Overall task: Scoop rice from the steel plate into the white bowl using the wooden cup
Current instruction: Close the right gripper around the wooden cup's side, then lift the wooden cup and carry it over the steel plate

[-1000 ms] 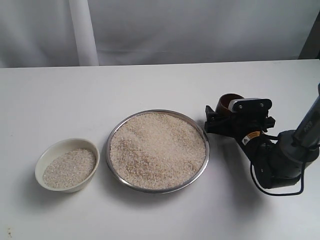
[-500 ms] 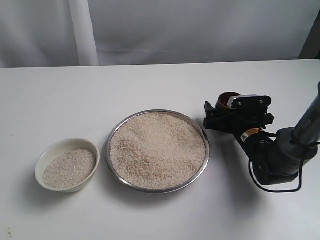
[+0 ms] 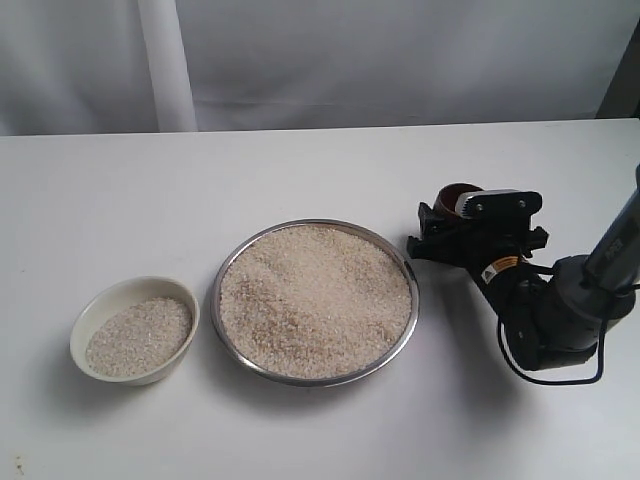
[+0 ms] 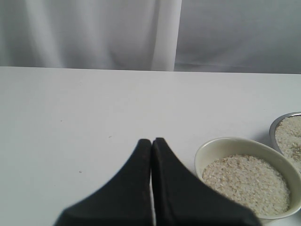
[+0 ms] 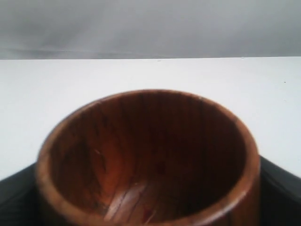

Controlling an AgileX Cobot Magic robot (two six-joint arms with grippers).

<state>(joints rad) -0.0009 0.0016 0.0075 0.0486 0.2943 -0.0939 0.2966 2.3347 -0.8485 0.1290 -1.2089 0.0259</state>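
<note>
Exterior view | wooden cup near steel plate | right jaws astride, grip unclear | left closed

Wooden cup near the steel plate

This looks like a robotics lab test bench. A plain white tabletop stands in front of a pale grey curtain backdrop. A black robot arm with looped cabling reaches over the table's right side.
</note>
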